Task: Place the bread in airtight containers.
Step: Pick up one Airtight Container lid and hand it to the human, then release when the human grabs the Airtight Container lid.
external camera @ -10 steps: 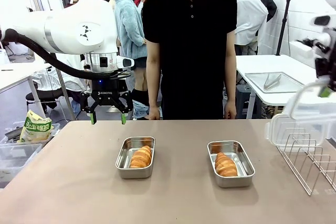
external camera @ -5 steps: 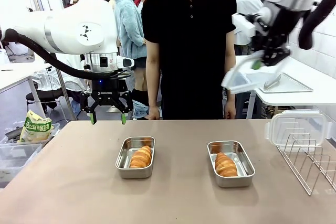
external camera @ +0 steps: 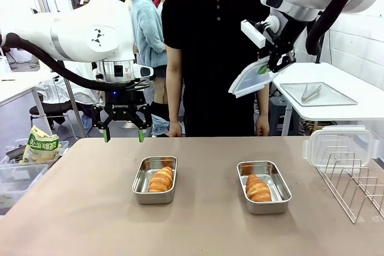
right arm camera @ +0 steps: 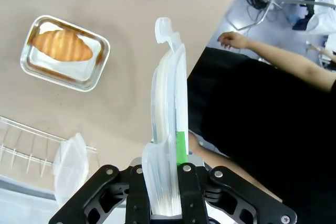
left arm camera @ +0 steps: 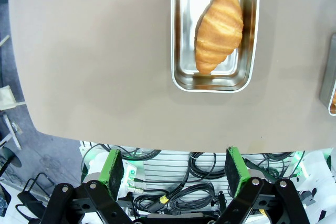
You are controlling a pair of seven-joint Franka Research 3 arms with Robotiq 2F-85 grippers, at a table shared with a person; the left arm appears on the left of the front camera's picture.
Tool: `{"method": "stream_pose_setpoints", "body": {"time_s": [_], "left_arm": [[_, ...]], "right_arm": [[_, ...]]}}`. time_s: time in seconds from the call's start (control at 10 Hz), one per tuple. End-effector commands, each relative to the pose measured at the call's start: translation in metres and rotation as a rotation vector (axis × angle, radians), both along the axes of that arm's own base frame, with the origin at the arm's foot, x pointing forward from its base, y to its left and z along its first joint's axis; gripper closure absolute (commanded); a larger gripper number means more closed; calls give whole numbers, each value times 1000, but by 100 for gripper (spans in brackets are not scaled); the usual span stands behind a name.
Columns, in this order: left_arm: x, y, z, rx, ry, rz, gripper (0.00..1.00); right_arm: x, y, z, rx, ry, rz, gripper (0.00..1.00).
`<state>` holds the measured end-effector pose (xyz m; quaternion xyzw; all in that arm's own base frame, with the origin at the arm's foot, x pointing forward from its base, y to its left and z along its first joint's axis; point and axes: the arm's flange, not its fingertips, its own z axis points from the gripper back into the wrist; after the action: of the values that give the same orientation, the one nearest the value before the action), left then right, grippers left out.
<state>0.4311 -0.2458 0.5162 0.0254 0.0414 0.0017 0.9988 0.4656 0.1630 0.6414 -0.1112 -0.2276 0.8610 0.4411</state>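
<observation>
Two airtight containers sit open on the table, a left one (external camera: pixel 155 179) and a right one (external camera: pixel 264 187). Each holds one bread roll: the left bread (external camera: pixel 161 179) and the right bread (external camera: pixel 258 188). My left gripper (external camera: pixel 123 136) hangs open above the far left table edge; its wrist view looks down on the left container (left arm camera: pixel 215 31) and its bread (left arm camera: pixel 219 30), with the gripper (left arm camera: pixel 173 166) holding nothing. My right gripper (external camera: pixel 264 69) is high up, shut on a clear lid (external camera: pixel 249 79). The right wrist view has this lid (right arm camera: pixel 168 108) edge-on, and the right container (right arm camera: pixel 64 53) below.
A person in black stands at the far edge, one hand (right arm camera: pixel 233 39) near the table. A second clear lid (external camera: pixel 342 143) leans on the wire rack (external camera: pixel 354 184) at the right. A steel tray with tongs (external camera: pixel 315 94) lies on a back table.
My right arm has swung the clear lid up from the wire rack and leftward, to high in front of the person. The left arm has not moved.
</observation>
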Motion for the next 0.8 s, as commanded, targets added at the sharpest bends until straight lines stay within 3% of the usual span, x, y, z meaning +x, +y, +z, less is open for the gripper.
{"method": "stream_pose_setpoints", "body": {"time_s": [0.0, 0.7], "left_arm": [[-1, 2, 2, 2, 4, 3, 0], [-1, 2, 2, 2, 4, 3, 0]], "right_arm": [[-2, -2, 2, 6, 6, -24, 100], [-2, -2, 2, 6, 6, -24, 100]]}}
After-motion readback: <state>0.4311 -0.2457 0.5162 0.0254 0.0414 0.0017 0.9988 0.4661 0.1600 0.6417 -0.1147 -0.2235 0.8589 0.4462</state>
